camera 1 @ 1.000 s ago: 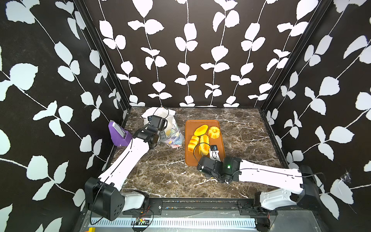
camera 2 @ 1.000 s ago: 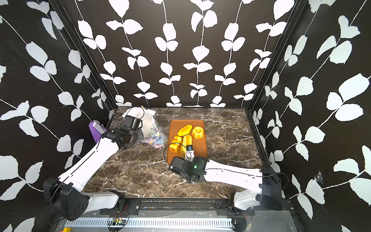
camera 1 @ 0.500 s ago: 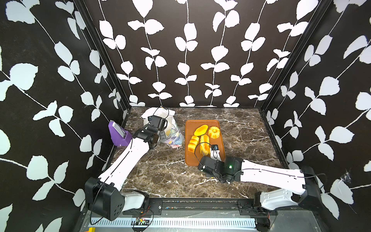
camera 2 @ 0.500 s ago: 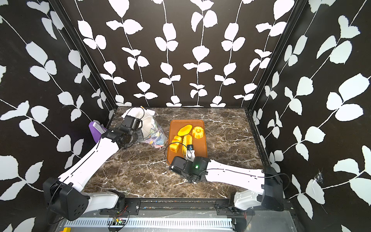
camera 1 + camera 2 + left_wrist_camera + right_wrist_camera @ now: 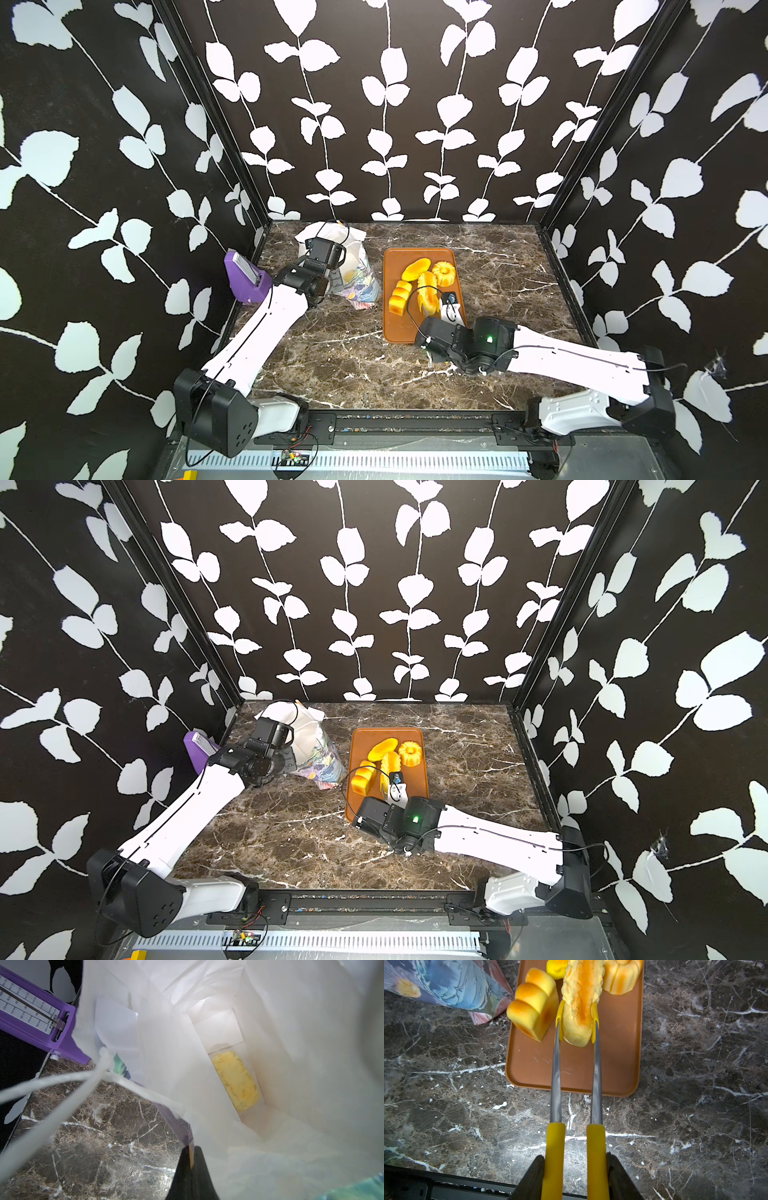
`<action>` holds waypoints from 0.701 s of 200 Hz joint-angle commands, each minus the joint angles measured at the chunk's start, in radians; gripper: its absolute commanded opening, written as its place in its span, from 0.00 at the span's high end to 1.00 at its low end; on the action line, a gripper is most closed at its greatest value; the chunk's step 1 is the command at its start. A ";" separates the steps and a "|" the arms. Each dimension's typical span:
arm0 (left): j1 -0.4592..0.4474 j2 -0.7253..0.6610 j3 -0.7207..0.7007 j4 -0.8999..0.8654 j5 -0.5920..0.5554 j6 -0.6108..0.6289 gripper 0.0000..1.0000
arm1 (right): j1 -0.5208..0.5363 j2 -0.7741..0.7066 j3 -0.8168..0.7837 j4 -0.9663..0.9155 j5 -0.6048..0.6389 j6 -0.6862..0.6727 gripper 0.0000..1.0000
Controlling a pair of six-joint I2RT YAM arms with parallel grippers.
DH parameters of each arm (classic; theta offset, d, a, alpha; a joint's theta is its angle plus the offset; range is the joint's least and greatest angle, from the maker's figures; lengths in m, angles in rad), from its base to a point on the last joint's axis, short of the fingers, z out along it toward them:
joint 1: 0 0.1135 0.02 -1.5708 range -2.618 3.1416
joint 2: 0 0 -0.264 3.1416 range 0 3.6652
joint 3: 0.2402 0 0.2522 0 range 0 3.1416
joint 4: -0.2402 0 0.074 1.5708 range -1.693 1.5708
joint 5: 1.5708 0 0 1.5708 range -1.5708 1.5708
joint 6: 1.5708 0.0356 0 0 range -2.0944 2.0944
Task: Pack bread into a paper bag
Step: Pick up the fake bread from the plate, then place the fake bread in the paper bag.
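Right fingers (image 5: pixel 618 1178) clenched on tongs (image 5: pixel 596 1076). Tong tips flank ridged loaf (image 5: pixel 579 1001) on tray (image 5: pixel 529 1064), centre frame in both top views. Loaf's long axis lies in line with the tongs, straight out from the fingers; right arm nearer. Left fingers (image 5: pixel 199 1176) clenched on bag (image 5: pixel 361 286) rim, left of tray. Only the left wrist view shows another loaf (image 5: pixel 236 1080) inside.

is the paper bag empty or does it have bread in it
Not empty: the left wrist view looks into the paper bag, and one yellow loaf lies at its bottom.
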 commanded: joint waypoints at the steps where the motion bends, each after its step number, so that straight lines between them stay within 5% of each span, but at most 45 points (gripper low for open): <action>1: 0.002 -0.028 0.031 -0.032 -0.007 0.016 1.00 | -0.004 -0.021 0.110 -0.061 0.085 -0.039 1.00; 72: 0.003 -0.023 0.073 -0.038 -0.010 0.074 1.00 | 0.012 0.004 0.331 -0.134 0.081 -0.167 1.00; 140: 0.002 -0.008 0.077 -0.035 -0.007 0.082 1.00 | 0.102 0.213 0.746 -0.215 0.067 -0.331 1.00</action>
